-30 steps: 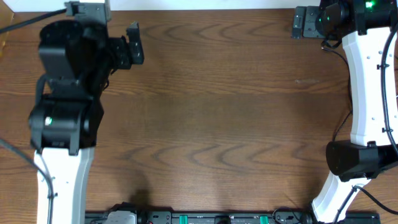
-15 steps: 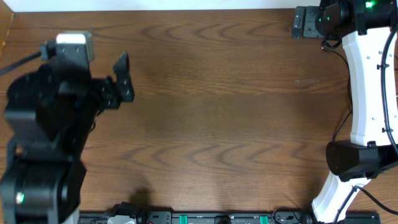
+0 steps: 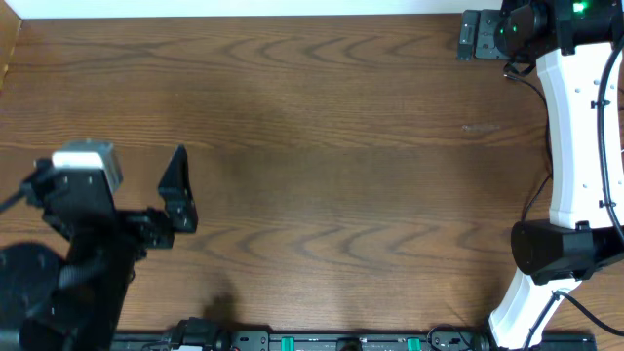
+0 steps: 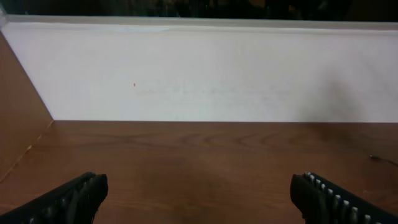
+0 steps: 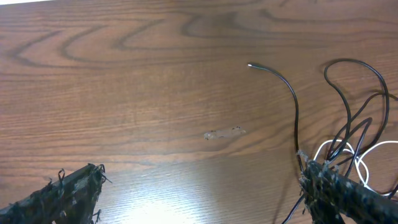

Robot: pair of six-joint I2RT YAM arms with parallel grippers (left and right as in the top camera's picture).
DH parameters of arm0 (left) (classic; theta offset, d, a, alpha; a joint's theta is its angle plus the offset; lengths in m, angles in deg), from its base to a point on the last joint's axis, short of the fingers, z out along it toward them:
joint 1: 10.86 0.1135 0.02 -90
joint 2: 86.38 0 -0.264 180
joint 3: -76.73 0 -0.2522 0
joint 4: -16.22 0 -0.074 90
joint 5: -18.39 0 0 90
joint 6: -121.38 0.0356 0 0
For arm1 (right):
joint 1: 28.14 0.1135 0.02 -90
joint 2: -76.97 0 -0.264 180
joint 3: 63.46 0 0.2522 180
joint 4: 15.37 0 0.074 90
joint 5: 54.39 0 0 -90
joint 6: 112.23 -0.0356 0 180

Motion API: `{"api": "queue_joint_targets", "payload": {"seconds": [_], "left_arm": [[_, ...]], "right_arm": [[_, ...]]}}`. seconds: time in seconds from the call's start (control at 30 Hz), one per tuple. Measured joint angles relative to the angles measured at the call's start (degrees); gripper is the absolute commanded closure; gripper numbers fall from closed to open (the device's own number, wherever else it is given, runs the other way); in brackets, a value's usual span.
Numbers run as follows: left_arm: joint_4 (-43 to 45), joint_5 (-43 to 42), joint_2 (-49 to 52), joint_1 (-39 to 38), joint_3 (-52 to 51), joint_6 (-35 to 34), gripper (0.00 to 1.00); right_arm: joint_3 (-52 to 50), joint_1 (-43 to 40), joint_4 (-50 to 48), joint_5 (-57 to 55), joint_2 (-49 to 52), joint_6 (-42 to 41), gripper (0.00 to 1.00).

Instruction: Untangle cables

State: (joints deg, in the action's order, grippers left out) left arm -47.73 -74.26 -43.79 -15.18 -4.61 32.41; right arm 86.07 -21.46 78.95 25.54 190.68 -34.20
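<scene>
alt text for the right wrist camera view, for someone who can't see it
Thin black cables and a white cable lie in loose tangled loops on a wooden table at the picture's right edge. The right gripper is open and empty, one fingertip close to the tangle.

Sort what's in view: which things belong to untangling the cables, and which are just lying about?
Job: black cables; white cable, crossing them in the right wrist view.
Lying about: smudge on the table; black strip at the front edge.
</scene>
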Motion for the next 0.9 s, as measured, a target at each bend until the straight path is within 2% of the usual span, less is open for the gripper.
{"api": "queue_joint_targets", "payload": {"seconds": [0.9], "left_arm": [[-0.1, 0.0, -21.9, 2.1, -17.7, -1.3, 0.01]], "right_arm": [[0.0, 0.3, 0.0, 0.0, 0.0, 0.0, 0.01]]}}
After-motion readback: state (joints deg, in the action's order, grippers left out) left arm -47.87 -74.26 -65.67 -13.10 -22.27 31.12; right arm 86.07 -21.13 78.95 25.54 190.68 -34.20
